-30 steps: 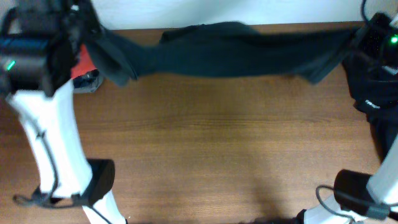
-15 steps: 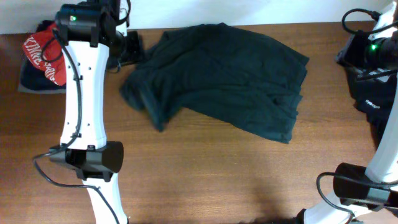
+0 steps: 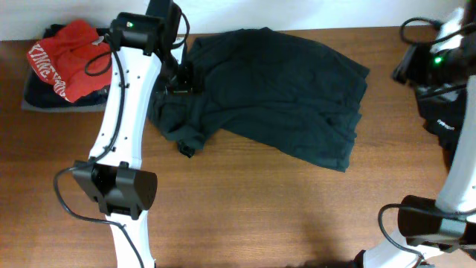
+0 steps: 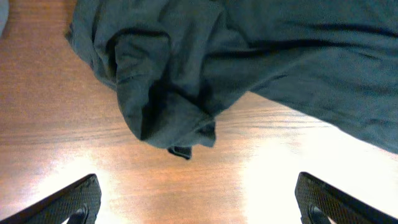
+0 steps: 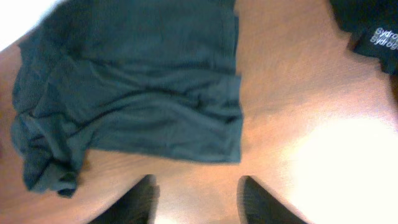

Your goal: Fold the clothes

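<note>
Step in hand: flattening the teal shirt (image 3: 282, 89). Left gripper (image 4: 199, 199) is spread wide and empty; right gripper (image 5: 196, 202) is partly parted and empty. The shirt lies on the table (image 3: 260, 208) ahead of both, with one sleeve (image 4: 155, 99) bunched nearest the left gripper. Next, likely: pinch that sleeve and draw it flat.

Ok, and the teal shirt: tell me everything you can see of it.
The teal shirt is plain dark teal-grey, soft limp cloth, no print. It lies mostly flat but wrinkled at the far side of the wooden table, its left end bunched into a lump. Neither the left gripper nor the right gripper holds it; both are open.
</note>
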